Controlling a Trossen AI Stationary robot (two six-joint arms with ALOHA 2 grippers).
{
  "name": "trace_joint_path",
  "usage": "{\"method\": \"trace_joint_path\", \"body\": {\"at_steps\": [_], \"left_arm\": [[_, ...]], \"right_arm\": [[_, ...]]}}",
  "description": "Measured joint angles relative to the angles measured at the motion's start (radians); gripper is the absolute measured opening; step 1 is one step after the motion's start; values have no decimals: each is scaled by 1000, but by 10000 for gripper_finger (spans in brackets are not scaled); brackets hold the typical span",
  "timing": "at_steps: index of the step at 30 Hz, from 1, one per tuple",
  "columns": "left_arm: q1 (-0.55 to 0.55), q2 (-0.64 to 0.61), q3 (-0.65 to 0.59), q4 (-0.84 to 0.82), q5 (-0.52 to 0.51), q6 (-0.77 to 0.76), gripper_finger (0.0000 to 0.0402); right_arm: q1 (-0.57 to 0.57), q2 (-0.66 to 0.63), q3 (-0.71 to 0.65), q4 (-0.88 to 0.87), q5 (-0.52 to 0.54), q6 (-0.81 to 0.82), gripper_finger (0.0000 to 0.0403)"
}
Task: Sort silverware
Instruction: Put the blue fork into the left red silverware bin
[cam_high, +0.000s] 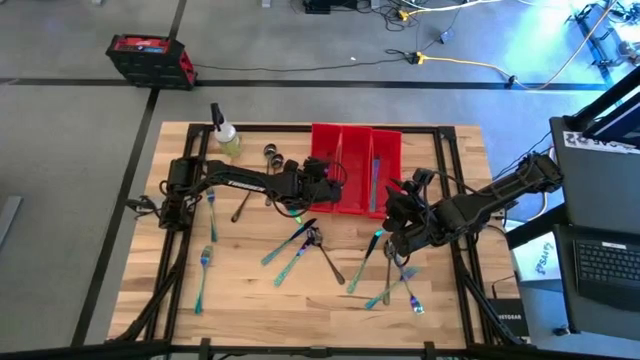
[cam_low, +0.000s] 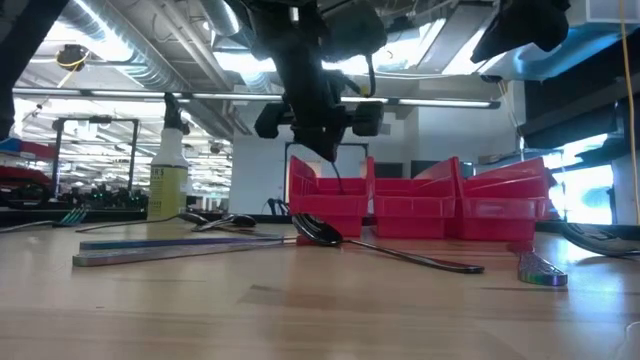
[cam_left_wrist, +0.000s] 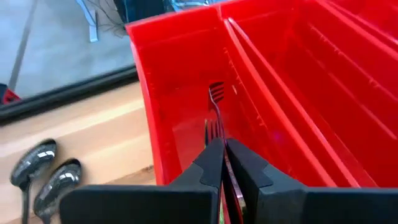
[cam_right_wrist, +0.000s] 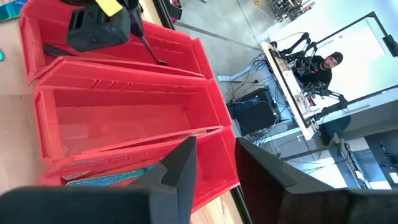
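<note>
1. At the far left of the high view, several pieces of silverware (cam_high: 204, 262) are seen lying loose on the wooden table (cam_high: 150, 260); a spray bottle (cam_high: 224, 133) stands in the upper left corner.
2. Just right of the bottle, two dark spoons (cam_left_wrist: 43, 177) are left unsorted on the wood, beside the leftmost red bin.
3. The left gripper (cam_high: 325, 190) is held over the leftmost of three red bins (cam_high: 355, 140) at the upper middle. Its fingers (cam_left_wrist: 208, 165) are pressed fully together, and in the left wrist view a fork (cam_left_wrist: 216, 112) is seen hanging tines-down from them into the bin. The fork is judged to be about to be dropped there.
4. In the lower middle of the high view, a cluster of knives and spoons (cam_high: 300, 245) remains crossed on the table.
5. In the rightmost bin, at least one iridescent piece (cam_high: 374, 180) is already deposited.
6. The right gripper (cam_high: 400, 235) is held at the right, above more loose pieces (cam_high: 395, 285); its fingers are partly parted, and whether anything is held cannot be told.
7. The sorting is judged to be early: few pieces binned, roughly a dozen left.
</note>
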Motion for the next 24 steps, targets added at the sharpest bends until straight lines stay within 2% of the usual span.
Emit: {"method": "trace_joint_path", "body": {"at_steps": [5,16,24], "left_arm": [[8,0,0,-9,4,-13,0],[0,0,0,26,145,-232,0],[-16,0,0,25,159,-233,0]], "right_arm": [[0,0,0,-2,0,5,95],[0,0,0,-2,-1,23,95],[0,0,0,-2,-1,23,95]]}}
